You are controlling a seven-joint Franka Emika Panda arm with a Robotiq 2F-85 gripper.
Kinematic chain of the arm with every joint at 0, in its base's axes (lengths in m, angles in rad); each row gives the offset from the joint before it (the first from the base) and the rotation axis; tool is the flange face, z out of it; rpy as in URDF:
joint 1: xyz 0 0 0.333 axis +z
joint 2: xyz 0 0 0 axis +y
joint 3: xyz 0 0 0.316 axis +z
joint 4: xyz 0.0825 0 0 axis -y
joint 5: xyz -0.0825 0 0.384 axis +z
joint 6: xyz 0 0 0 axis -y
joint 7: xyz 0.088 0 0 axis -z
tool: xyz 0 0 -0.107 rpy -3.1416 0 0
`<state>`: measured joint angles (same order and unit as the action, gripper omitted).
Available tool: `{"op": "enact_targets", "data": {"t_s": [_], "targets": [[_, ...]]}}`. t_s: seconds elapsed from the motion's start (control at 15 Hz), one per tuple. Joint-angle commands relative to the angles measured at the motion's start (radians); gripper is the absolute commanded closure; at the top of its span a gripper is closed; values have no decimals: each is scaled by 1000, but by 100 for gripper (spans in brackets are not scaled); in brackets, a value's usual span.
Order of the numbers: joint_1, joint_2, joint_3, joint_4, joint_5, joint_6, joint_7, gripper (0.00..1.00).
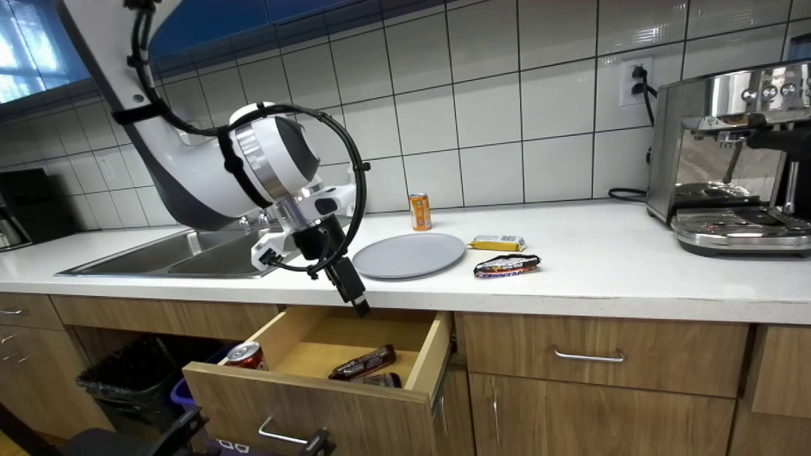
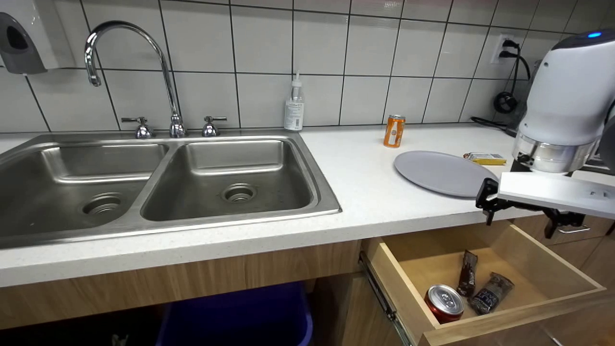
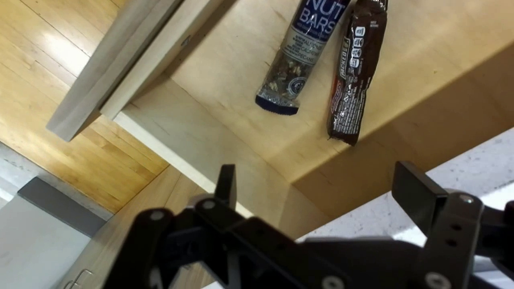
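The brown-wrapped bar and the nut bar lie in the drawer, below the gripper and out toward the drawer's front. The jaws stand wide apart, holding nothing. The countertop edge looks close beside the gripper, so moves are best slow and clear of it.

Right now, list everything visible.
Drawer: 1, wooden, open below counter
Drawer bars: 2, brown, navy, inside
Plate: 1, grey, on counter
Counter bars: 2, yellow, black, beside plate
Cans: 2, red in drawer, orange on counter
Sink: 1, steel, in counter
Bottle: 1, clear, behind sink
Dispenser: 1, white, on wall
Coffee machine: 1, silver, on counter
Bag: 1, black, below sink
Bin: 1, blue, below sink
Arm: 1, white, above counter
Gripper: 1, black, open above drawer
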<state>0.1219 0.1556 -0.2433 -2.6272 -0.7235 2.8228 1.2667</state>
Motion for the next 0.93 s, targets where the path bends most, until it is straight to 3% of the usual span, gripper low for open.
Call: {"op": "enact_targets", "data": {"t_s": [0.0, 0.27, 0.87], "targets": [[-37, -73, -11, -33, 26, 18, -95, 0], [-66, -91, -22, -16, 93, 24, -192, 0], [-182, -82, 1, 65, 375, 18, -490, 0]]}}
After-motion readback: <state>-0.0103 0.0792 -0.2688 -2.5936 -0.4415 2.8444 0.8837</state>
